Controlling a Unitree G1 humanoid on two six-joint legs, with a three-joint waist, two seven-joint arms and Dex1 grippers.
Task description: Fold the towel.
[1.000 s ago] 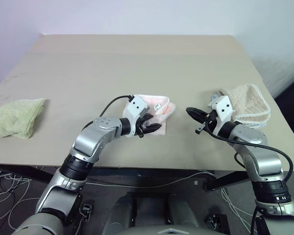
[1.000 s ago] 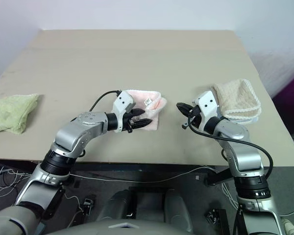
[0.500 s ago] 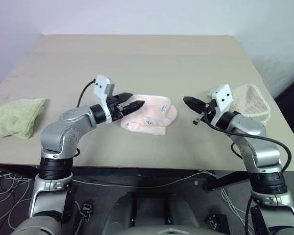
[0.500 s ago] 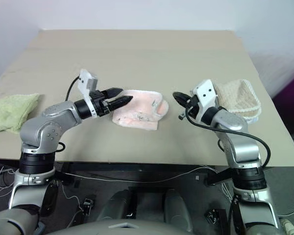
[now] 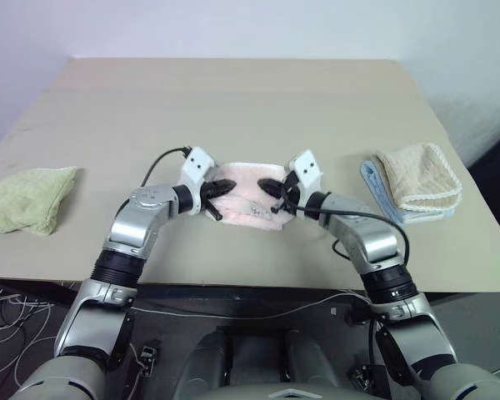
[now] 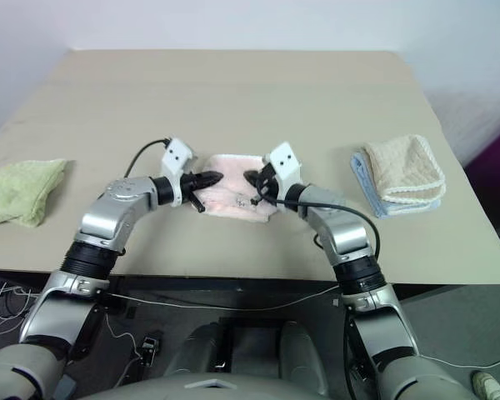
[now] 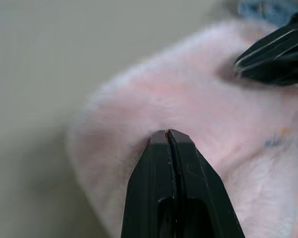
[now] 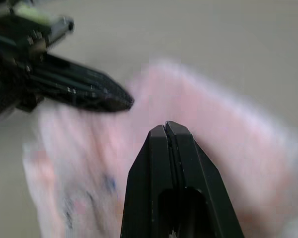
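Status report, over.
Left gripper shut, right gripper shut, tips facing each other over the pink towel. Towel lies fairly flat on the table, not seen gripped. Green cloth and beige towel lie well aside.

Beige table point(image 5: 233, 100), plain flat top, seen from front edge. Pink towel point(image 5: 248, 196) laid flat near front edge, at about 6 o'clock of tabletop centre, partly folded. Green towel point(image 5: 25, 200) bunched at about 8 o'clock, close to left edge, well apart from pink towel. Cream towel point(image 5: 421, 185) folded at about 4 o'clock near right edge, stacked on blue cloth point(image 5: 375, 179), of which only a strip is exposed along the side facing pink towel.
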